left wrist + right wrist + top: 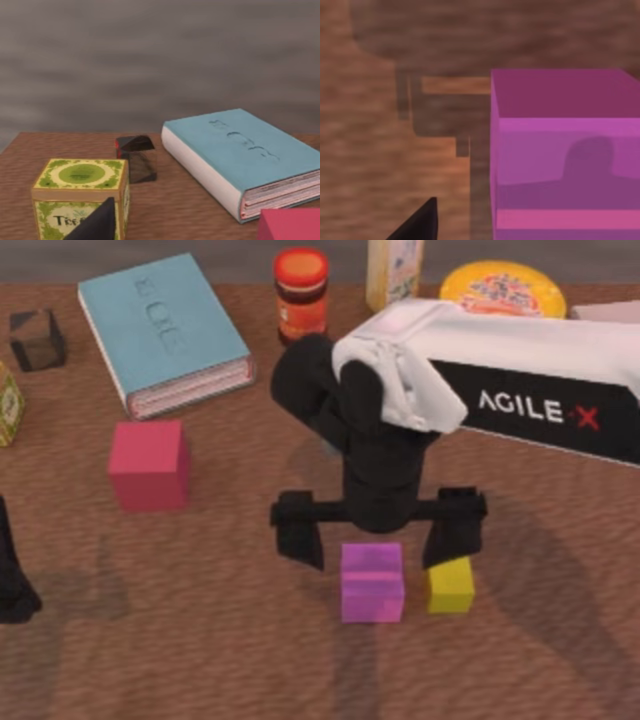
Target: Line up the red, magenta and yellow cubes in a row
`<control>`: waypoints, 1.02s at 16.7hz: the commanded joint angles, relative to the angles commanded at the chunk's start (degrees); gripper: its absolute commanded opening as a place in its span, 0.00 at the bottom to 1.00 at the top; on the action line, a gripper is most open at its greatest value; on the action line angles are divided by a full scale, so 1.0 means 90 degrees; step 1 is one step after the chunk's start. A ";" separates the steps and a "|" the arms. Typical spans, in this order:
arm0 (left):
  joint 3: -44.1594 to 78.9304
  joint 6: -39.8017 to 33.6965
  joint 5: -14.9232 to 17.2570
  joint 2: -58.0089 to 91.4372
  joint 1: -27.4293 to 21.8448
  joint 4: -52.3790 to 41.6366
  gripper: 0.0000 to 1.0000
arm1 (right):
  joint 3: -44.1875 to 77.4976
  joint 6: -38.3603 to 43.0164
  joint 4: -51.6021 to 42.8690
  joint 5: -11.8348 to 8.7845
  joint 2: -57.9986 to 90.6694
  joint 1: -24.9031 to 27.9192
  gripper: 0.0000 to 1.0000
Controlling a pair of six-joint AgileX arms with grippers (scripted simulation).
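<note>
From above, we see our right gripper (373, 538) hanging over the middle of the table (560, 640), its two black fingers spread wide apart and clamped on nothing. The magenta cube (372, 583) sits just in front of the gap between them, and the yellow cube (450, 586) stands just beside it on the right, with the right-hand finger's tip over the yellow cube's back edge. The red cube (149, 465) rests well apart from both, toward the table's left, near a blue book (165, 332). A small dark cube (37, 339) lies at the far left corner, and an orange jar (301, 293) stands at the back. Our left gripper (14, 580) is parked at the left edge; we cannot tell how its fingers stand.

In the left wrist view we see a green tea box (80, 195), the dark cube, the book and a corner of the red cube.

In the right wrist view the magenta cube fills the frame close up on the wood, with one dark fingertip (417, 222) beside it and not touching.
</note>
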 joint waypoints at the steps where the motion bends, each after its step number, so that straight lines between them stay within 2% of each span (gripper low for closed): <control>1: 0.0000 0.0000 0.0000 0.0000 0.0000 0.0000 1.00 | 0.0153 -0.0002 -0.0234 -0.0001 -0.0072 0.0009 1.00; 4: 0.0000 0.0000 0.0000 0.0000 0.0000 0.0000 1.00 | 0.0400 -0.0008 -0.0552 -0.0001 -0.0217 0.0014 1.00; 9: 0.0058 -0.0009 0.0002 0.0058 -0.0010 -0.0042 1.00 | 0.0340 -0.0034 -0.0505 0.0025 -0.0256 -0.0046 1.00; 13: 0.0929 -0.0136 0.0012 0.0939 -0.0126 -0.0642 1.00 | -0.0347 -0.0448 -0.0053 0.0315 -0.1178 -0.0425 1.00; 17: 0.2700 -0.0368 0.0006 0.2866 -0.0316 -0.1772 1.00 | -0.1787 -0.1267 0.0848 0.0695 -0.3164 -0.1109 1.00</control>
